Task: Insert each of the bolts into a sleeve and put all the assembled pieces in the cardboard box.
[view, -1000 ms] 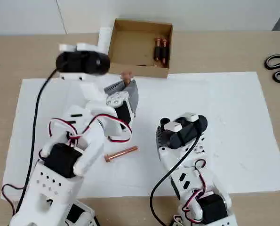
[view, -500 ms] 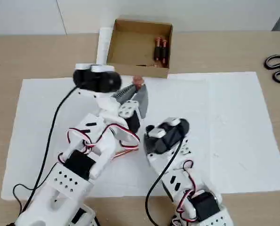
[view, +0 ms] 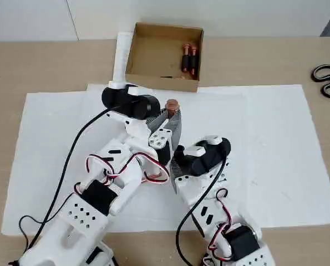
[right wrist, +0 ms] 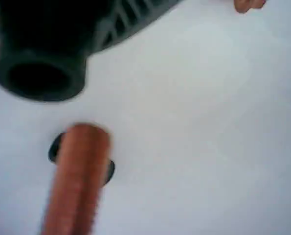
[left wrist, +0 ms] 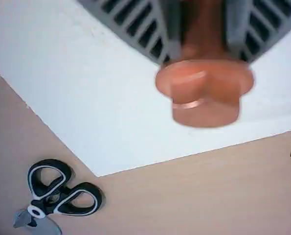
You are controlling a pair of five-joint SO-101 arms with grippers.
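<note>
Copper flanged bolt (left wrist: 204,93) sits pinched in the left gripper (view: 172,110) just before the brown cardboard box (view: 153,82); insertion seems in hand, so its shank next needs a sleeve's bore aligned.

high overhead; wrists close, sharing white paper (left wrist: 86,98)

Wide paper sheet (view: 275,144) rightward — cardboard box (view: 160,82) wall close ahead

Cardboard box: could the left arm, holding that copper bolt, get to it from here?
Probably yes. The left gripper with its bolt hangs just short of the cardboard box's near wall, with bare paper between them and the box open on top.
</note>
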